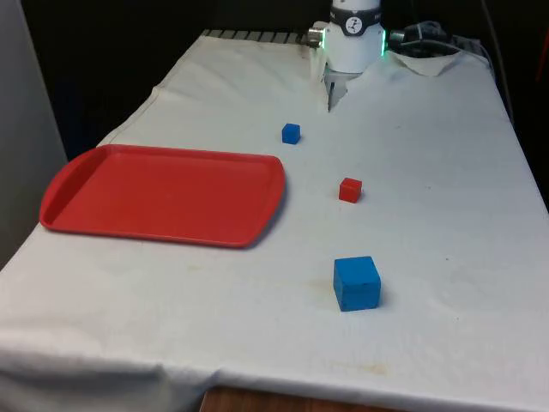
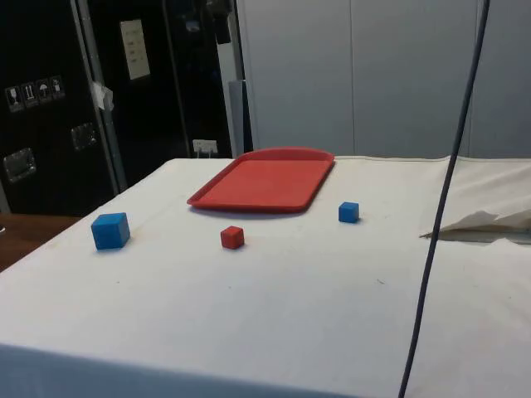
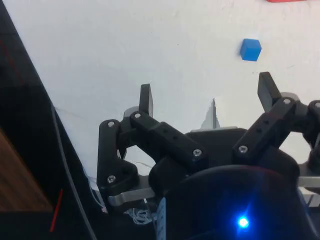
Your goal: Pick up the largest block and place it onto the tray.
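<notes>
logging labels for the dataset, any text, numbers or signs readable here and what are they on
Nothing can be read.
Paper notice on the dark cabinet: print too small to read.
Small white symbol stickers on the same cabinet: pictograms, too blurred to read.
Tray, blue blocks and red block: no markings.

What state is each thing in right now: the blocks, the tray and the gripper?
Large blue cube block: on the white cloth, untouched.
Small red cube block: on the cloth, apart from the tray.
Small blue cube block: on the cloth beside the tray's corner.
Red plastic tray: flat, nothing on it.
Black two-finger gripper: open, holding nothing.
</notes>
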